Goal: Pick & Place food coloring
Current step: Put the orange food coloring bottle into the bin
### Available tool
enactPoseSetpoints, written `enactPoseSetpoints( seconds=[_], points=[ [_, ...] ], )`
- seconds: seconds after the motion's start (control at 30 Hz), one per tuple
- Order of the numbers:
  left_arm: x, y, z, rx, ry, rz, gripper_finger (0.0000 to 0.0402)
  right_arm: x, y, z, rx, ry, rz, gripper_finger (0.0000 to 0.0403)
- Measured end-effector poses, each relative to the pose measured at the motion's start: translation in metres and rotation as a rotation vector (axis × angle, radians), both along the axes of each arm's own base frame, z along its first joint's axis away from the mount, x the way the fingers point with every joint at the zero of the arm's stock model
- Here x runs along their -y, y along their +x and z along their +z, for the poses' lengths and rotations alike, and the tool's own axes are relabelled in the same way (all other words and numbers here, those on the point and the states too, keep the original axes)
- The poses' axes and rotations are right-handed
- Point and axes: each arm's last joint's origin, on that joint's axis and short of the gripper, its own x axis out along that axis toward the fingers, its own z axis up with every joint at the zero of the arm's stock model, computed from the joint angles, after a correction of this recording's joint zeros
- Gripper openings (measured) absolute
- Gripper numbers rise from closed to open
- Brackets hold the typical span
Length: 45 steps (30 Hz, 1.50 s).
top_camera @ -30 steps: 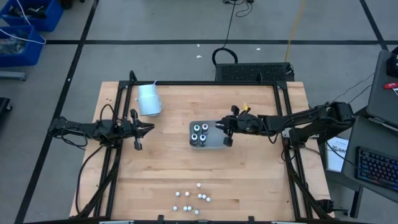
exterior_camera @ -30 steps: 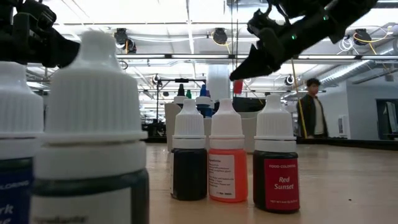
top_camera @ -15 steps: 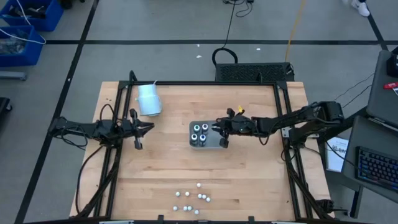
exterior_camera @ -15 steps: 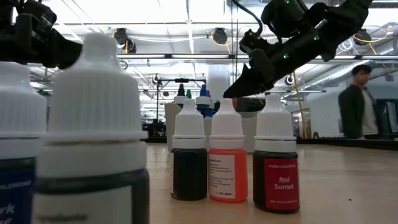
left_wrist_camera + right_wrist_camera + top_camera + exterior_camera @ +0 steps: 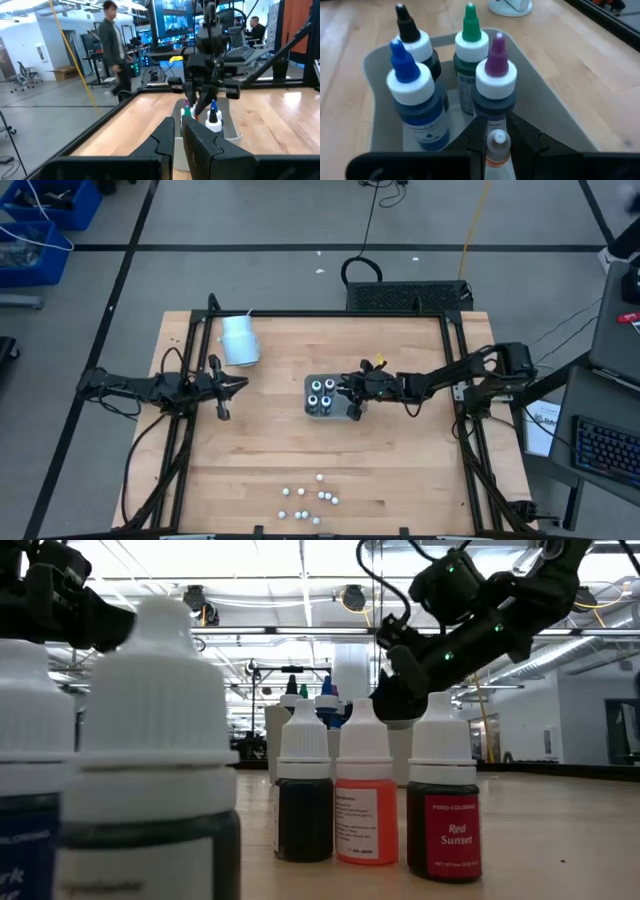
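- Right arm [image 5: 470, 370] has reached further in over the table [image 5: 400, 470] than a second ago. The right gripper [image 5: 352, 395] was over the tray's right edge and now hangs over the tray's right half.
- Left arm waits at the table's left side. The left gripper [image 5: 228, 387] is well apart from the tray, fingers nearly together, nothing between them.
- Grey tray [image 5: 338, 414] sits mid-table; the pale cup [image 5: 239, 340] lies far-left of it, not involved.
- Four dark bottles [image 5: 321, 394] stand upright in the tray's left half, with black, green, blue and purple tips in the right wrist view.
- Loose small bottles [image 5: 308, 502] are clustered at the table's near edge, far from both grippers.
- Right gripper is clamped on a small orange bottle [image 5: 496, 147] with a white cap, long axis upright, just beside the purple-tipped bottle [image 5: 496, 75].
- Key relation: free tray floor lies straight below the held bottle, on the side of the four nearer the right arm. Judged next move is a straight lower and release, with some risk of bumping the purple-tipped one.
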Motion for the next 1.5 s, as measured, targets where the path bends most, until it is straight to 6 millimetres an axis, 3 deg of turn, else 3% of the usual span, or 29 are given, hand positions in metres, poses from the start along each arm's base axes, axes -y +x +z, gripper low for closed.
enactPoseSetpoints(
  seconds=[0.27, 1.17, 1.5],
  points=[
    [0.0, 0.0, 0.0, -0.001, 0.004, 0.019, 0.0042, 0.006, 0.002, -0.014, -0.046, 0.0, -0.016, 0.0045],
    [0.0, 0.0, 0.0, -0.001, 0.0, 0.019, 0.0042, 0.006, 0.002, -0.013, -0.042, -0.011, -0.008, 0.0046],
    [0.0, 0.0, 0.0, -0.001, 0.0, 0.018, 0.0042, 0.006, 0.002, -0.013, -0.043, -0.011, -0.008, 0.0069]
  ],
)
